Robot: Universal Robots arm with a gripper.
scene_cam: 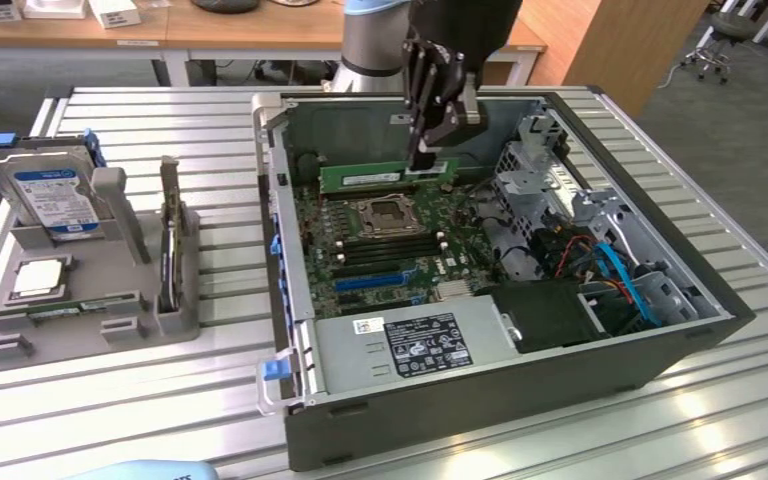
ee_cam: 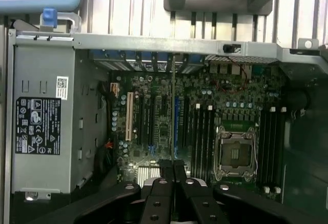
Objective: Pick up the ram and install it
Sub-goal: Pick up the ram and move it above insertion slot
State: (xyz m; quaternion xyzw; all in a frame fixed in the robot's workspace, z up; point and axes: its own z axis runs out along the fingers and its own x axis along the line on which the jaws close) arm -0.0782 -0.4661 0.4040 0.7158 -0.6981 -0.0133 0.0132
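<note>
At 9 o'clock in the exterior view, a grey tray [scene_cam: 157,330] sits on the slatted surface [scene_cam: 704,240]. It carries an upright drive [scene_cam: 48,195] with a silver processor [scene_cam: 37,278] just below it. The tray stands apart from the case [scene_cam: 491,400], with a strip of bare surface between them.

The case lies open-side up at the centre, and its walls frame the board [scene_cam: 357,262] on all sides. The arm drops in from 12 o'clock, with its last link roughly vertical and the tool [scene_cam: 424,160] pointing down into the case. The tool is closed on the ram [scene_cam: 371,177], gripping it near one end of its upper edge. The ram hangs level on its long edge, above the board at 12 o'clock of the socket [scene_cam: 387,215] and well away from the case's far wall.

In the wrist view the tool [ee_cam: 172,165] pinches the ram [ee_cam: 171,111], which shows edge-on as a thin line. That line runs just beside the bank of black slots [ee_cam: 202,131] next to the socket [ee_cam: 237,149]. The ram does not touch the board.

Open room lies over the board, bounded by the power supply [scene_cam: 411,345] at 6 o'clock. At 3 o'clock a metal cage [scene_cam: 544,170] and blue cables [scene_cam: 624,275] crowd the case.
</note>
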